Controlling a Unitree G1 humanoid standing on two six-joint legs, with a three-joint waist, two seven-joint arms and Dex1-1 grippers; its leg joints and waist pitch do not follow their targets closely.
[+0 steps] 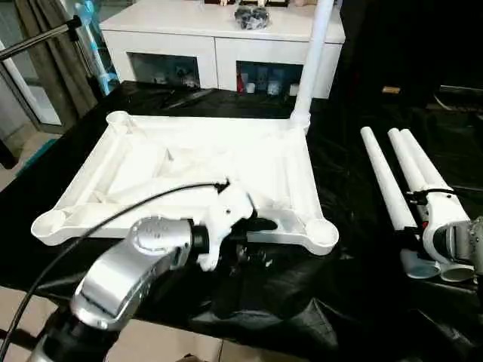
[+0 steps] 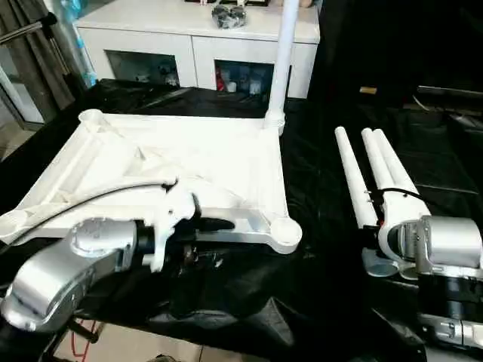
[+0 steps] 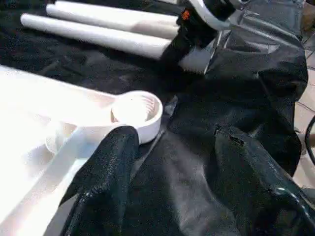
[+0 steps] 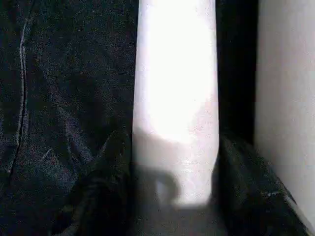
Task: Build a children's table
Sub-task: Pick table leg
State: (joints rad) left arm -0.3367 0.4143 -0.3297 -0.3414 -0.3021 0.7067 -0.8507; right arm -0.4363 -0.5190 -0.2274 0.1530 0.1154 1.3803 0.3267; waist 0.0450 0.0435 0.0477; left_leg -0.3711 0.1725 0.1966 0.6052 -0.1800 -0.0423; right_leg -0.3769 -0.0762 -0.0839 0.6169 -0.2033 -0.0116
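Your tabletop (image 1: 189,162) lies ribbed side up on the black sheet (image 1: 339,302), one leg (image 1: 313,60) upright in its far-right socket. Three loose legs (image 1: 400,181) lie right, running near to far. Your left gripper (image 3: 172,182) hangs released at the near edge; your right gripper (image 4: 170,191) straddles one leg, grip uncertain.

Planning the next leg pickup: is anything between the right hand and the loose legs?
Nothing visible. The right hand already has its fingers on either side of one leg of the three loose legs lying on the black cloth.
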